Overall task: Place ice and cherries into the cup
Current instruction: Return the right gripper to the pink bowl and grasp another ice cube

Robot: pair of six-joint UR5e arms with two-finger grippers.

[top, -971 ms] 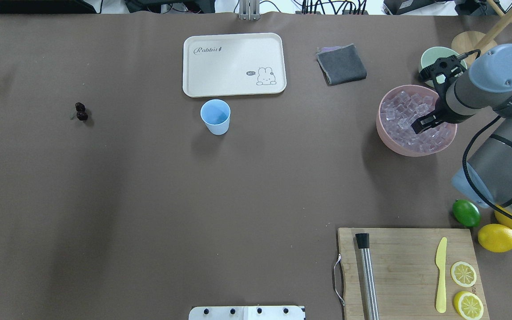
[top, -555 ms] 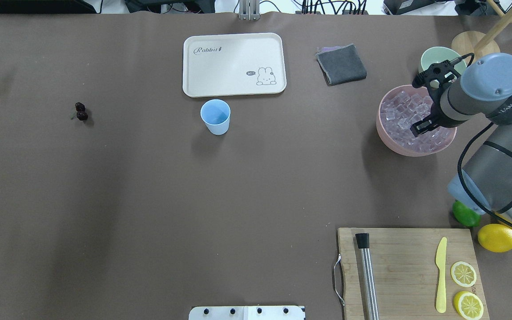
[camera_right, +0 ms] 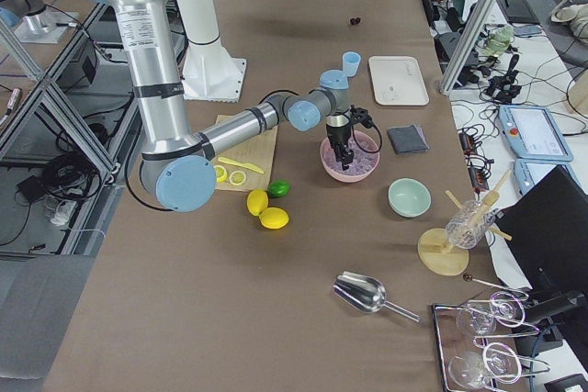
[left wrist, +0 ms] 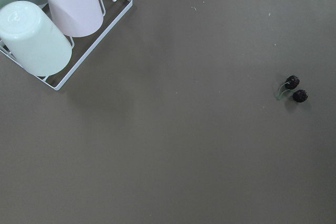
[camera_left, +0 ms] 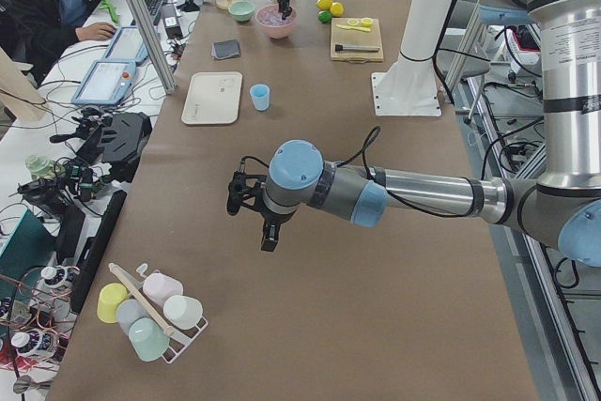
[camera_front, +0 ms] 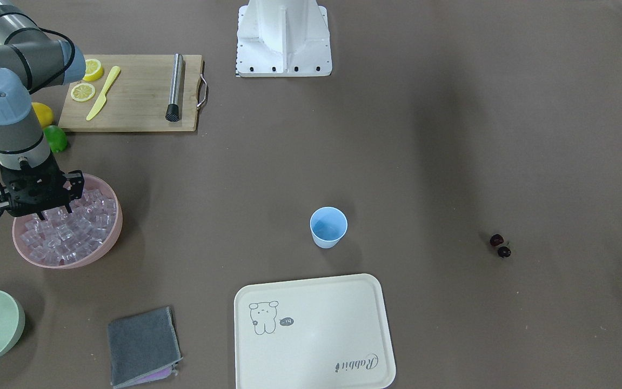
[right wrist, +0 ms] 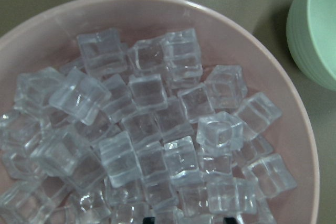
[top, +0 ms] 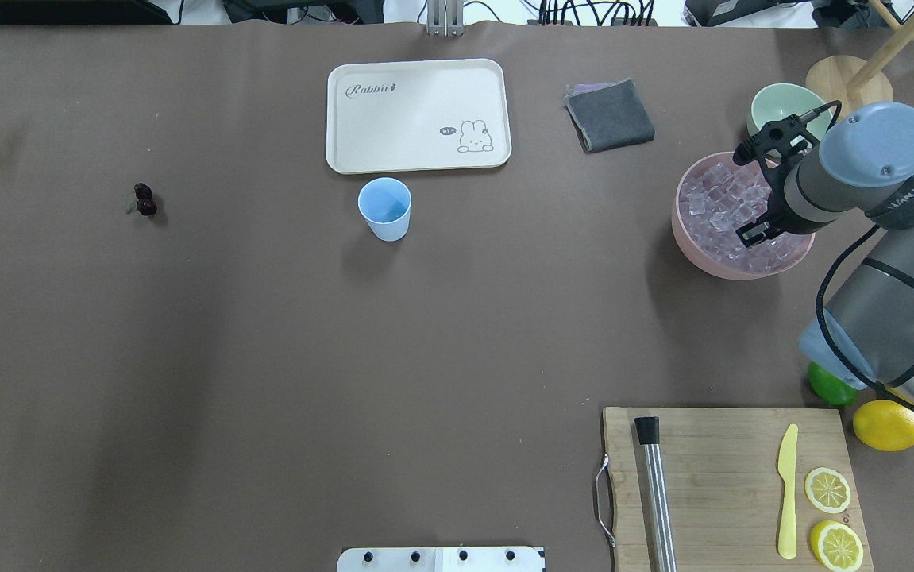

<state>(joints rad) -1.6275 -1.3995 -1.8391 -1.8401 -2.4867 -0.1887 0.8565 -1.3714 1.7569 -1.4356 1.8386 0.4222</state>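
nothing is in the cup (top: 384,208) yet. it looks empty and stands on the desk (top: 345,357), just beside the white tray (top: 418,115). the right end effector (camera_front: 41,209) hangs low over the pink bowl (top: 695,246). its fingers are spread apart with nothing pinched, right above the ice (right wrist: 152,129) (all the cubes sit in that bowl). the cherries (top: 144,199) lie on the desk, well apart from the cup. the left end effector (camera_left: 267,241) hovers over the desk, and i cannot tell if it is spread or closed. both jobs are left: ice first, i think, then cherries.
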